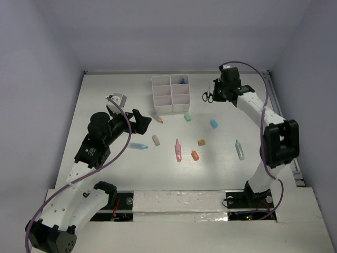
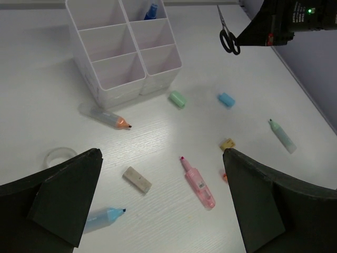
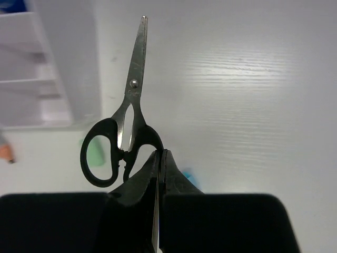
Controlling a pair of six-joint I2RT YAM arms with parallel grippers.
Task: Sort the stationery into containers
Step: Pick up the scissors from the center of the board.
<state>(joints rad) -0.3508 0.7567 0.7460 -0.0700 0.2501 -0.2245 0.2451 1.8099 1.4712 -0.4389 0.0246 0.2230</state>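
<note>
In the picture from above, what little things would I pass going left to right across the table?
Light-blue marker → tan eraser block → pink marker → small orange eraser → blue eraser → pale-green marker.

we saw black-handled scissors (image 3: 131, 89), blades closed, near the white six-cell organiser (image 1: 170, 94); markers (image 1: 178, 150) and eraser bits (image 1: 156, 139) lay scattered.
</note>
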